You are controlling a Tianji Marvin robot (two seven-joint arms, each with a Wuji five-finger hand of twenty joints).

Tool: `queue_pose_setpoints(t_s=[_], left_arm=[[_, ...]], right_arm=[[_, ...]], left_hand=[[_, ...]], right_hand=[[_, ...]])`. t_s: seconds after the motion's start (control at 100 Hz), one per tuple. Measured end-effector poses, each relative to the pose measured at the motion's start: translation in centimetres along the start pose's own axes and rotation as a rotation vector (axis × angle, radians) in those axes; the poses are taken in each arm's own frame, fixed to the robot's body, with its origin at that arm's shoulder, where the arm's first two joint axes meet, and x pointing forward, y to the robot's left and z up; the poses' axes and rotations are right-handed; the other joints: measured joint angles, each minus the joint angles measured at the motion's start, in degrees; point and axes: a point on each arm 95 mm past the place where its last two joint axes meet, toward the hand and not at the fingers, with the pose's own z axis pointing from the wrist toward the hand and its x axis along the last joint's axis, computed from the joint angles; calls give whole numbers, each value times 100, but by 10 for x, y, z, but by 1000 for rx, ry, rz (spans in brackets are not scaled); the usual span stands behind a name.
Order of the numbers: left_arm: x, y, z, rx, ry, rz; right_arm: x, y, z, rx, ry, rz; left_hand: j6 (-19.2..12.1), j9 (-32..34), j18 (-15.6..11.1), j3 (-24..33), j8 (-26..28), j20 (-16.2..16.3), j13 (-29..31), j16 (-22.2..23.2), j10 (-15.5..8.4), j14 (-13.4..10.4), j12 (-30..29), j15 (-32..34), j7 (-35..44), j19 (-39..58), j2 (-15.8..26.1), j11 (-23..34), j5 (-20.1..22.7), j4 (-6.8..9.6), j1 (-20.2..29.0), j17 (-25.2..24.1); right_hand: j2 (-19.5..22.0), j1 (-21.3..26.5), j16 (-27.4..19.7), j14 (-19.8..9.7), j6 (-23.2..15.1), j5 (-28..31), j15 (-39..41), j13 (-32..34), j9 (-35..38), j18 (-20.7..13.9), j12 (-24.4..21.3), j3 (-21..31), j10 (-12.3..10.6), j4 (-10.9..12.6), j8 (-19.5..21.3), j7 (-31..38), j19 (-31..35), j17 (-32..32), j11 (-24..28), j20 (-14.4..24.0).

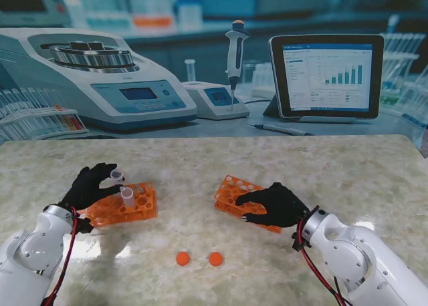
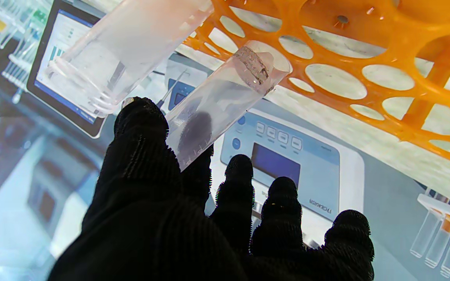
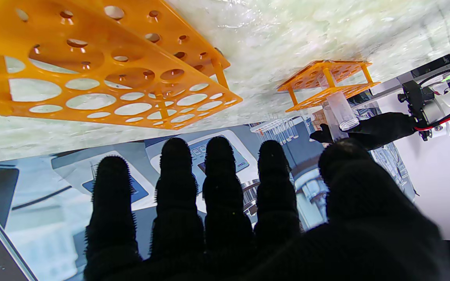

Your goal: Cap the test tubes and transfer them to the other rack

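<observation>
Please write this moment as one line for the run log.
left hand: thumb and finger holding test tube above left rack | right hand: open, over right rack | caps: two on table, tubes uncapped

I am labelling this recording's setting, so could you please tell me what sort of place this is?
It looks like a laboratory bench, though the background may be a printed backdrop. Clues: orange tube racks on the marble-patterned table, a centrifuge, and a pipette beside a tablet showing charts.
</observation>
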Motion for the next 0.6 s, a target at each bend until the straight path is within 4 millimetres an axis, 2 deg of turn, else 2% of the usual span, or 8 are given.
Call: queue_pose_setpoints(t_s=[0.43,0.6], left_arm=[[14,-9,1,10,60,5],[21,-12,2,8,94,9]], right_arm=[[0,0,-1,-1,-1,0],[0,0,-1,-2,-1,1]], left_hand=[[-1,0,0,-25,191,0,0,0,0,0,0,0,90,0,0,0,0,0,0,0],[-1,10,0,-54,507,0,0,0,0,-1,0,0,171,0,8,0,-2,-1,0,0]], right_hand=[[0,0,0,0,0,0,0,0,0,0,0,0,0,0,0,0,0,0,0,0],[1,0,0,0,0,0,0,0,0,0,0,0,0,0,0,0,0,0,0,0]])
